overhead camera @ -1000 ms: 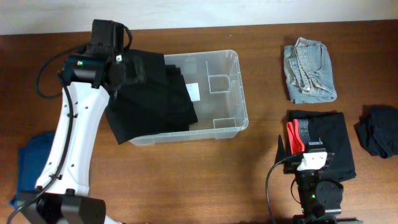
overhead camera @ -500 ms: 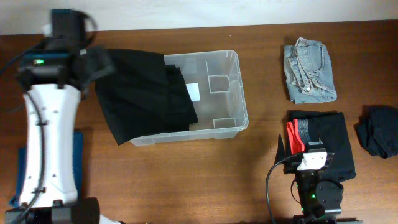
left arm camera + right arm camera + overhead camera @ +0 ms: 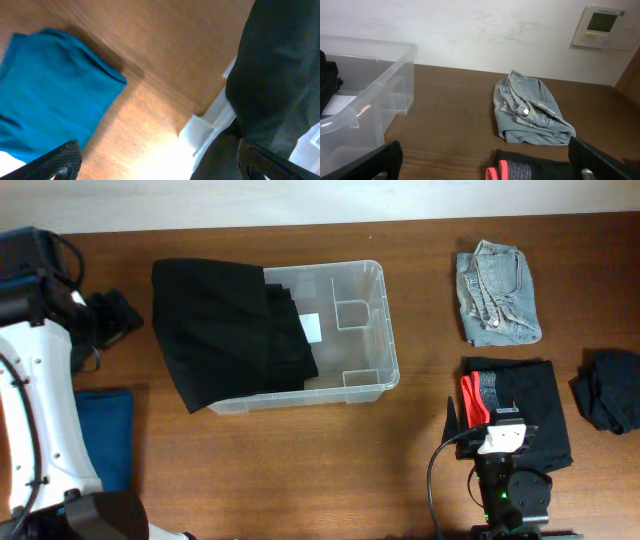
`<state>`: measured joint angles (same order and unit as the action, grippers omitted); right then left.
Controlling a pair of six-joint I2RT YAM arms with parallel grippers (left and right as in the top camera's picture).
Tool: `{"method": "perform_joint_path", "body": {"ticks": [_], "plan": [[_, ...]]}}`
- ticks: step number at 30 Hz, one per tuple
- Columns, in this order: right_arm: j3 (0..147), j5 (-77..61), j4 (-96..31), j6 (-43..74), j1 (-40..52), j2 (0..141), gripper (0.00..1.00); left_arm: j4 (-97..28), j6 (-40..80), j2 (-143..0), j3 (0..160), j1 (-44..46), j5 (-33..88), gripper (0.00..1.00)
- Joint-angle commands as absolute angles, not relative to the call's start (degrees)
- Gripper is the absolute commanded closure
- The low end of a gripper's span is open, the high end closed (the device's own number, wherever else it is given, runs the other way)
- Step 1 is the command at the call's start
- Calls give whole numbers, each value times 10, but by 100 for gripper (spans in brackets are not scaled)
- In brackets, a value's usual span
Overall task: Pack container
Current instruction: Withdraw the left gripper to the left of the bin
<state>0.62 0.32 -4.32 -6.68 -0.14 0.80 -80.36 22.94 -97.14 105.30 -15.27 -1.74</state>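
The clear plastic container [image 3: 372, 330] stands at the table's middle, with a white label [image 3: 311, 329] on its base. A black garment [image 3: 225, 330] lies in its left half and hangs over the left rim; it also shows in the left wrist view [image 3: 280, 65]. My left gripper [image 3: 112, 318] is open and empty, left of the container, over bare wood [image 3: 160, 165]. My right gripper [image 3: 487, 172] is open and empty at the front right, just above a black and red folded garment [image 3: 515, 405].
A blue cloth [image 3: 105, 435] lies at the front left [image 3: 45, 95]. Folded light jeans [image 3: 497, 292] lie at the back right [image 3: 530, 110]. A dark bundle [image 3: 610, 390] sits at the right edge. A wall thermostat [image 3: 602, 25] shows behind.
My left arm has swung left, away from the container and the black garment, which now lies draped over the container's left half. The right arm has not moved.
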Motion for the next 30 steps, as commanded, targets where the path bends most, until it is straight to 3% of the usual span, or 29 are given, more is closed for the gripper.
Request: {"method": "perform_joint_path", "body": {"ticks": [1, 5, 11, 15, 21, 25, 30], "plan": [[3, 6, -46, -69, -5, 2, 2, -795, 213, -987, 1019, -152, 8, 1], [3, 6, -46, -69, -5, 2, 2, -789, 213, -1004, 994, -152, 14, 4], [3, 6, -46, -69, -5, 2, 2, -780, 213, -1017, 984, -152, 37, 46], [3, 6, -46, -69, -5, 2, 2, -774, 213, -1017, 983, -152, 37, 51], [3, 6, -46, -69, -5, 2, 2, -770, 213, -1022, 983, -152, 41, 71], [3, 6, -46, -69, -5, 2, 2, -769, 213, -1032, 983, -152, 68, 96], [3, 6, -46, -69, -5, 2, 2, -756, 213, -1035, 983, -152, 83, 99]]}}
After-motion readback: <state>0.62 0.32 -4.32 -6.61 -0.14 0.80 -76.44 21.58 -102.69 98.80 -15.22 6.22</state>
